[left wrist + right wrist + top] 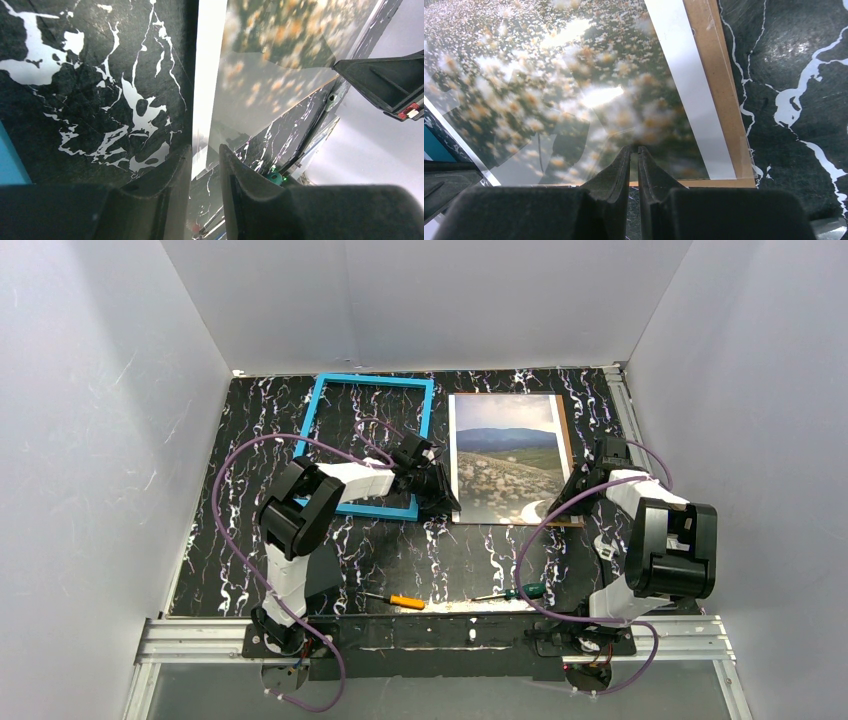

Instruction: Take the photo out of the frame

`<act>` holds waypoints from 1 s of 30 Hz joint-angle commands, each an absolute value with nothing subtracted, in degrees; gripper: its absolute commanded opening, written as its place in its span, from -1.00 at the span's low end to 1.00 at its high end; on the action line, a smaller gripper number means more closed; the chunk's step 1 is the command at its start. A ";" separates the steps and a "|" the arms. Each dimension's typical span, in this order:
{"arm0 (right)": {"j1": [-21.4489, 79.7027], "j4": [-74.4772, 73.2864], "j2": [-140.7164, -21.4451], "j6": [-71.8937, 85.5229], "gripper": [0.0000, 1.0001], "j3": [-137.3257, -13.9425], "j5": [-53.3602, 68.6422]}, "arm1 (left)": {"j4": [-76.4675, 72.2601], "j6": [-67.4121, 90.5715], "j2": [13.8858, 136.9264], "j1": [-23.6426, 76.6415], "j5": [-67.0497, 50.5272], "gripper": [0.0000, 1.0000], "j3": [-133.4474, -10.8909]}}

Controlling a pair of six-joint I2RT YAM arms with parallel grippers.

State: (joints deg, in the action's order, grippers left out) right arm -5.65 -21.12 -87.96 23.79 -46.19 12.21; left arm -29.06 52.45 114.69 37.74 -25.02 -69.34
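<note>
orange-handled screwdriver [400,600] and green-handled screwdriver [522,591] lie at the near edge of the black, white-veined counter [400,550]. farther in, the left claw [206,160] straddles the near left corner of the large rectangular landscape photo [507,455]; its jaws stand narrow with a gap, and i cannot tell if they pinch it. the right claw [634,152], clenched to a thin slit, has its tips over the photo's near edge. the photo lies on a plain brown backing board [716,90], just right of the thin bright-blue rectangular frame [375,380], flat at the far left.
</note>
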 commanded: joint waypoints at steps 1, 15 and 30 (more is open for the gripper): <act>-5.83 -22.53 -89.40 23.02 -0.66 -47.63 11.86 | -28.63 53.74 110.54 38.03 -25.75 -0.51 -67.98; -5.82 -23.21 -90.08 22.35 -0.66 -48.23 11.73 | -30.14 55.55 108.89 38.24 -26.92 -0.59 -68.20; -5.84 -23.90 -89.39 21.71 -0.66 -48.36 11.14 | -38.35 62.19 112.03 38.24 -27.55 -0.64 -65.88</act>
State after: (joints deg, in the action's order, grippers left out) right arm -5.67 -22.50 -88.92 23.09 -47.48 12.23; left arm -40.21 61.58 112.01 37.87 -25.96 -66.04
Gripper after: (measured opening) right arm 0.173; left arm 0.164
